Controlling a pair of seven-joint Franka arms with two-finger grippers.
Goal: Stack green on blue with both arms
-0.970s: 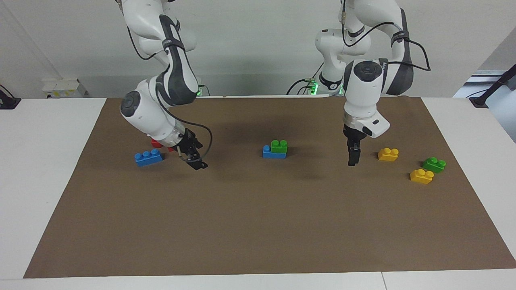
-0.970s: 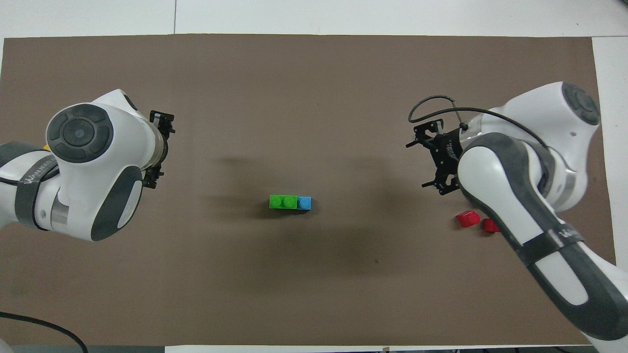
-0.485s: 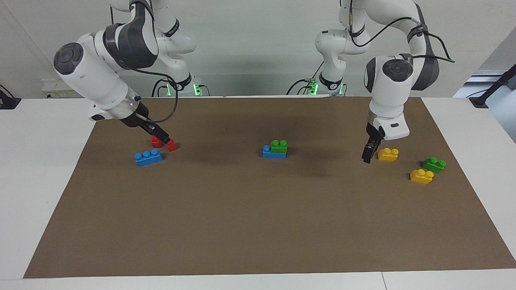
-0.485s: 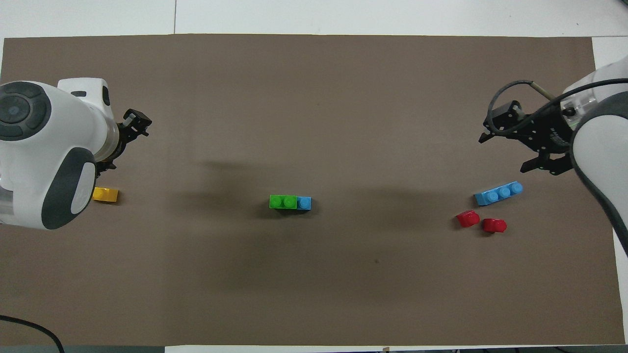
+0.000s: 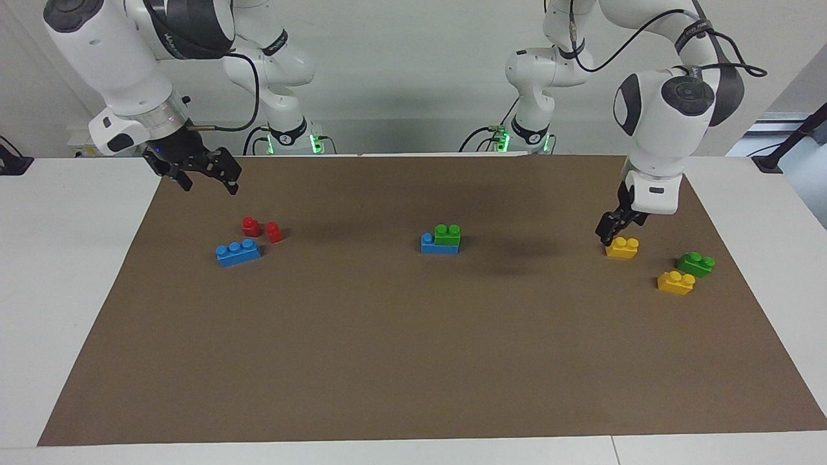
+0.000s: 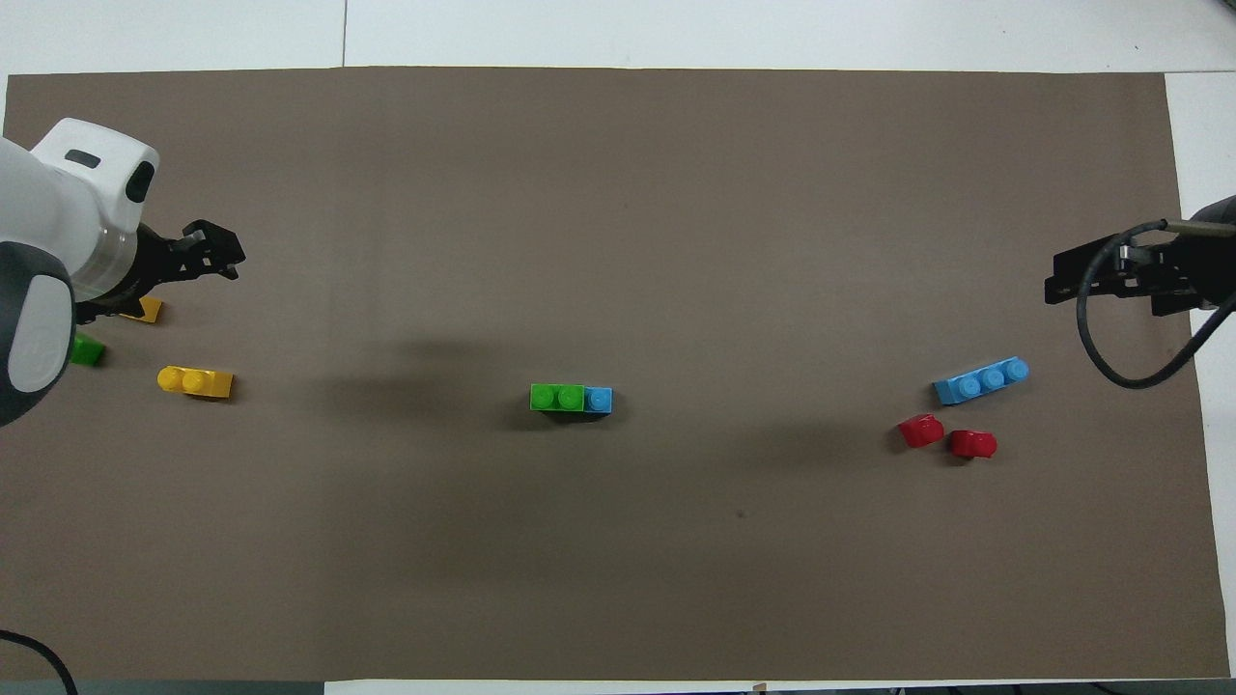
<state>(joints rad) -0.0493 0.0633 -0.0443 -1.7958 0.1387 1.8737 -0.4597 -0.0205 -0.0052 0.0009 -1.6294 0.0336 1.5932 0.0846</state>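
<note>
Brown mat (image 5: 413, 361) on a white table (image 5: 64, 271) — a green brick (image 5: 448, 234) sits stacked on a blue brick (image 5: 431, 244) at the mat's middle.

Taking that stack as landmark: toward the right arm's end lie a second blue brick (image 5: 238, 252) and two red pieces (image 5: 261, 229); toward the left arm's end lie two yellow bricks (image 5: 622, 248) and a second green brick (image 5: 696, 264). Right gripper (image 5: 205, 177) hangs with fingers spread and empty over the mat's edge near the red pieces. Left gripper (image 5: 612, 227) hovers high above the mat near the yellow bricks — jaws apart, holding nothing.
</note>
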